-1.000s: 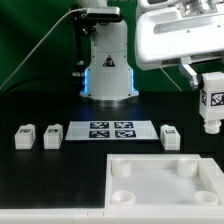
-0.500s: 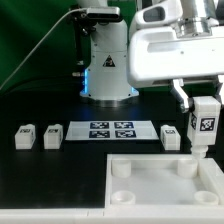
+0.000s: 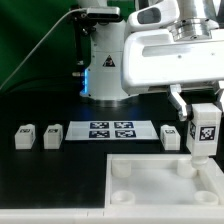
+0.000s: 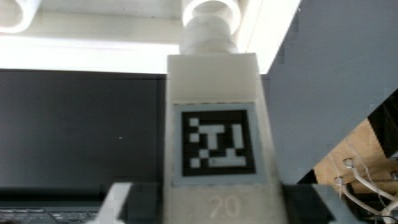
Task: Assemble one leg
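Exterior view, from the biggest thing down. One tray [image 3: 160, 192] fills the lower right of the frame. Four round sockets show on it: two at the corners toward the exterior view's left, and two, one of them the far socket [image 3: 190, 168], toward the exterior view's right.

Only one arm is on the rig, so there is no question which is nearer. Its base [image 3: 108, 72] stands at the upper centre. The gripper [image 3: 203, 108] hangs at the right edge at middle height and is pinching the leg [image 3: 203, 132] by its upper end. One marker board [image 3: 111, 130] lies flat on the table [image 3: 60, 170] at the centre and carries four tags.

The relation that matters is this: the held leg is upright, its long axis vertical and its tag toward the camera. Its lower end is in the air just above the tray's far edge, a little to the exterior view's right of the far socket, and is not touching it. I judge that the coming move needs a small shift toward that socket and then a straight descent. The gap in depth I cannot tell from this view.

The legs count four in all: one held and three loose on the table. The outer leg [image 3: 24, 137] and the second leg [image 3: 52, 135] lie side by side at the middle left. The third leg [image 3: 170, 136] lies just beside the marker board's right end.

In the wrist view the leg [image 4: 219, 130] runs straight away from the camera between the fingers [image 4: 121, 205], with its tag facing the lens.
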You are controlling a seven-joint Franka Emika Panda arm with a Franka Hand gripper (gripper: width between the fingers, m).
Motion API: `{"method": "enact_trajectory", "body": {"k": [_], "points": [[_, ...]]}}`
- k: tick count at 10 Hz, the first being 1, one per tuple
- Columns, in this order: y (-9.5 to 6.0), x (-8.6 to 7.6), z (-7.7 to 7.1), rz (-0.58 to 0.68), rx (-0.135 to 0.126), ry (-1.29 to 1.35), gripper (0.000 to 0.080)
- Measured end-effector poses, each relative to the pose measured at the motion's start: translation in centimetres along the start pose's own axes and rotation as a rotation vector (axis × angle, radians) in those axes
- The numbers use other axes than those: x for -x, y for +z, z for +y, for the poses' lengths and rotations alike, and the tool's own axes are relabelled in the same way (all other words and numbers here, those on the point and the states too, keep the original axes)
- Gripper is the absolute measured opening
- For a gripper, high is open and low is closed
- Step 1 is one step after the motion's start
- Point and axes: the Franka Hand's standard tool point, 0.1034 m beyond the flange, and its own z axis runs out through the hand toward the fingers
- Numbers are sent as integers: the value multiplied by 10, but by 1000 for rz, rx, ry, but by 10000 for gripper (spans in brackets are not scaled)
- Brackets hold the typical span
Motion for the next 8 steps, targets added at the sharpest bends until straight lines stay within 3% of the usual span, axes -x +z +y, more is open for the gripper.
{"method": "enact_trajectory", "body": {"k": [4,6,8], "points": [[18,1,10,2,6,5,296],[29,14,4,-25,-6,6,296],[35,12,-1,-22,-10,8,296]]}}
